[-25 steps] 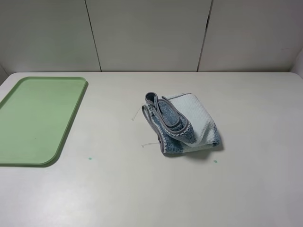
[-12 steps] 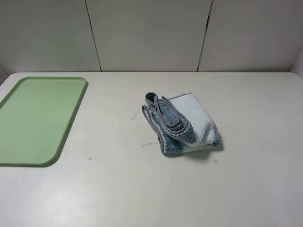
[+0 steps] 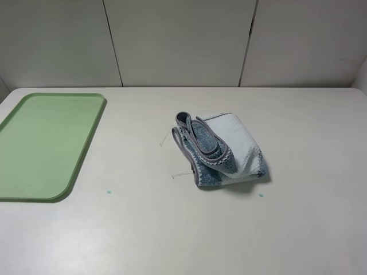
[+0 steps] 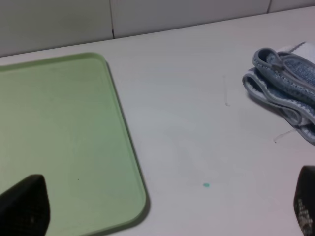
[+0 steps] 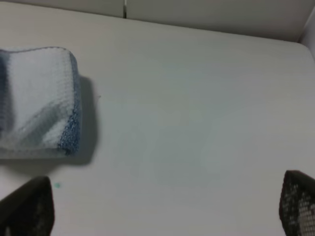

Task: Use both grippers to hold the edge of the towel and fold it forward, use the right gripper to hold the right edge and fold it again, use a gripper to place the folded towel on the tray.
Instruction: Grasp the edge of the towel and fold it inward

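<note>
The towel [image 3: 221, 150] lies bunched in a rough bundle at the middle of the table, blue stripes and a pale waffle face showing. Its grey hem edge [image 3: 182, 146] curls along the left side of the bundle. The light-green tray [image 3: 46, 143] rests flat at the left with nothing on it. Neither arm appears in the exterior high view. In the left wrist view my left gripper [image 4: 165, 216] is open over bare table, between the tray [image 4: 54, 132] and the towel [image 4: 285, 88]. My right gripper [image 5: 162, 211] is open too, off to the right of the towel [image 5: 37, 101], holding nothing.
The table [image 3: 309, 229] is a plain off-white surface with a pale panelled wall [image 3: 178, 40] behind it. Two small teal specks [image 3: 108, 192] mark the tabletop near the front of the towel and tray. Thin loose threads [image 3: 180, 175] stick out from the towel's left side.
</note>
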Tool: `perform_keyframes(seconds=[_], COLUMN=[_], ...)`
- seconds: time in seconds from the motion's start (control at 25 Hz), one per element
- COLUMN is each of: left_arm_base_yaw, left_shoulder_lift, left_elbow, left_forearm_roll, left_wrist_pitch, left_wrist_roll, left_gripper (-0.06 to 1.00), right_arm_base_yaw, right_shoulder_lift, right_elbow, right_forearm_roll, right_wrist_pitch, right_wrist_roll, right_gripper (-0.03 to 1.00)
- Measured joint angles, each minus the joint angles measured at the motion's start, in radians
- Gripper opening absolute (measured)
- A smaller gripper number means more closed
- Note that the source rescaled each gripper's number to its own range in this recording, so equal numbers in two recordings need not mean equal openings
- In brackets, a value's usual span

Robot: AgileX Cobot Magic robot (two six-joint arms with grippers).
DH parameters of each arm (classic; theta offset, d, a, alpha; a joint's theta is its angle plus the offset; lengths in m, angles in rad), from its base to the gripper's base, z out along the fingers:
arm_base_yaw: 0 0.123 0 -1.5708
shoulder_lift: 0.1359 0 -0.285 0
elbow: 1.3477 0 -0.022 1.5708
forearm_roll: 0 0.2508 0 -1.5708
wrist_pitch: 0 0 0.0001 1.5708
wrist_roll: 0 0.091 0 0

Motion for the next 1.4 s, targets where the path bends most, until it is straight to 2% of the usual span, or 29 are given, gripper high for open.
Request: perform_keyframes(seconds=[1.4], left_arm_base_yaw=[0.0], left_shoulder_lift=[0.0], left_elbow=[0.0], left_forearm_roll=[0.0], left_wrist_pitch=[0.0], left_wrist_roll=[0.0], left_gripper=[1.0], right_arm_base_yaw=[0.0], right_shoulder_lift=[0.0], right_elbow=[0.0], right_forearm_roll=[0.005], right_wrist_pitch=[0.001], right_wrist_roll=[-0.003], right_gripper=[1.0])
